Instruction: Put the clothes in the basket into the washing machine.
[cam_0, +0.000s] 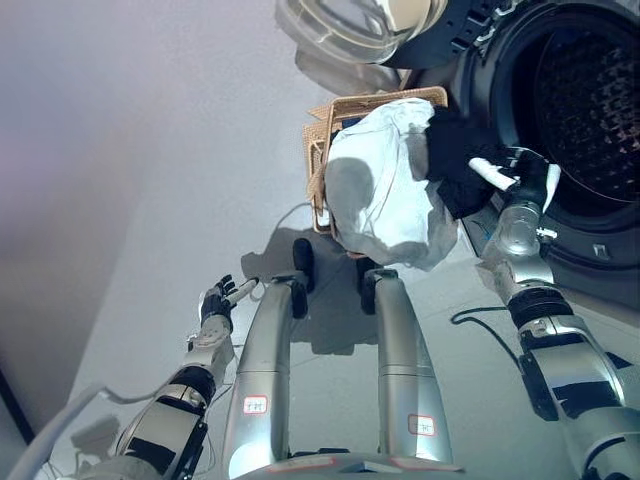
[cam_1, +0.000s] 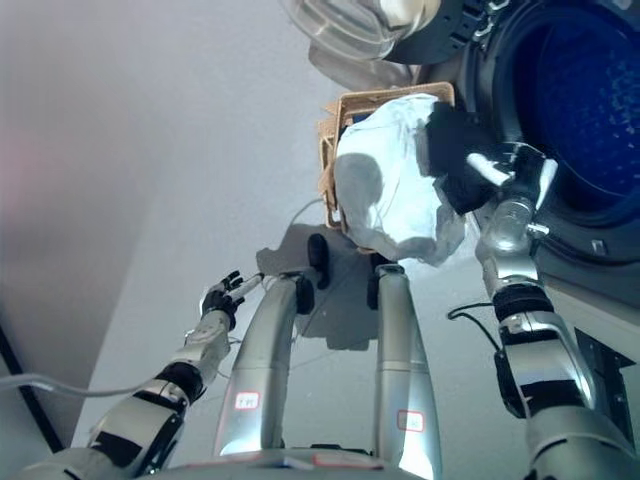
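A woven basket stands on the floor in front of the washing machine, whose round drum opening is dark and open. A large white cloth is heaped over the basket and spills down its near side. A black garment lies on the basket's right side, towards the drum. My right hand is at the black garment's right edge, just in front of the drum's rim, with its fingers curled into the cloth. My left hand hangs low on the left, fingers relaxed, holding nothing.
The machine's glass door is swung open at the top, beyond the basket. Grey floor stretches to the left of the basket. The machine's front panel runs along the right side.
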